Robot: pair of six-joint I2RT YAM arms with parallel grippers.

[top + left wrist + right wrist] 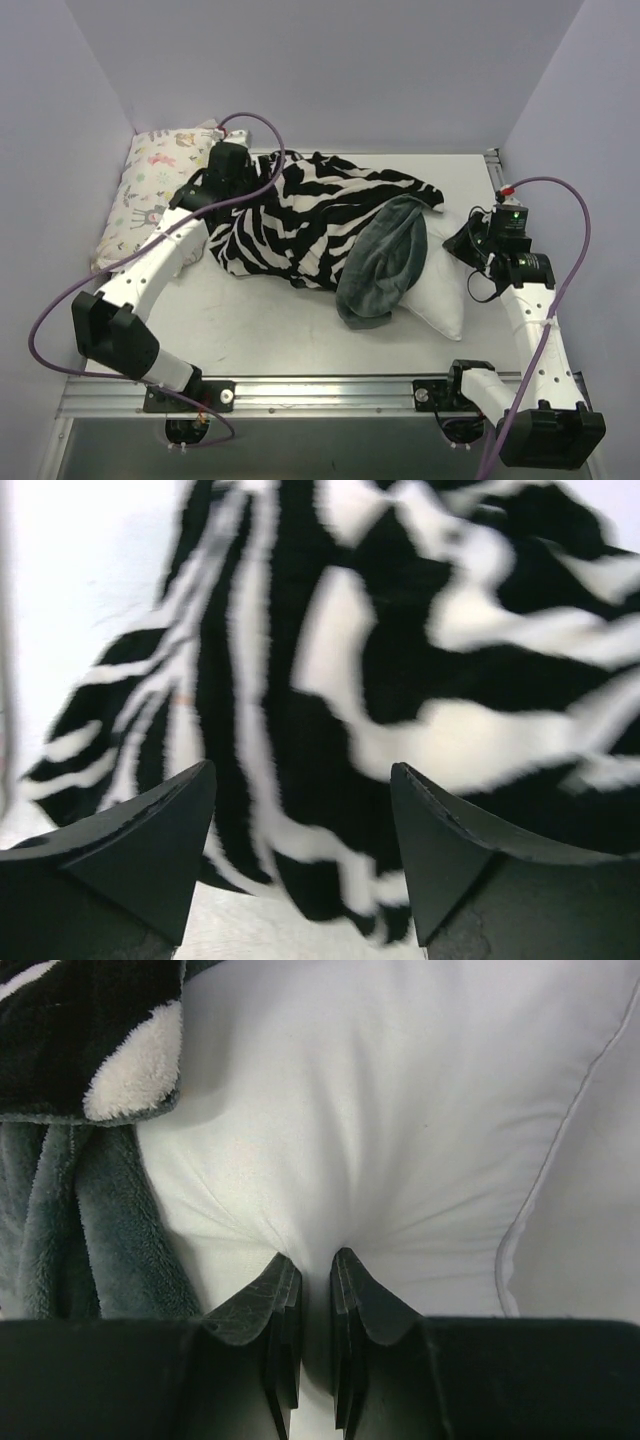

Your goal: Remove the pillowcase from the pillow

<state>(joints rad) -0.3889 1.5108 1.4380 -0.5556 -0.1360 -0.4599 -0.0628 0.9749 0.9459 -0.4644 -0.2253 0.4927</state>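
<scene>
Two arms split the job between them, and that split explains where each one sits. At about three o'clock on the bench (260, 330), the right end effector (310, 1260) has its fingers drawn almost together on a pinched ridge of the plump plain white rectangular pillow (445, 295), with creases fanning out from the pinch. I read that as an anchor, meant to stop the pillow sliding while the cover is dragged the other way. The soft zebra-striped black-and-white fabric pillowcase (310, 220) lies heaped across the middle of the bench and covers most of the pillow. Its mouth is turned back at roughly four o'clock, so the slate-grey inner face (385, 260) shows and the bare white end of the pillow pokes out beyond it toward the right arm. The left end effector (300, 780) is at ten o'clock of the heap, fingers spread wide with nothing gripped and the striped pile just ahead of them. It looks placed over the far end of the cover, a sensible spot to grip and haul toward nine o'clock, away from the anchor. A smaller pastel animal-print pillow (150, 195) lies along the left wall beside that arm and seems to play no part. By my reckoning the stripping is partway done, with one end out and the bulk inside.
</scene>
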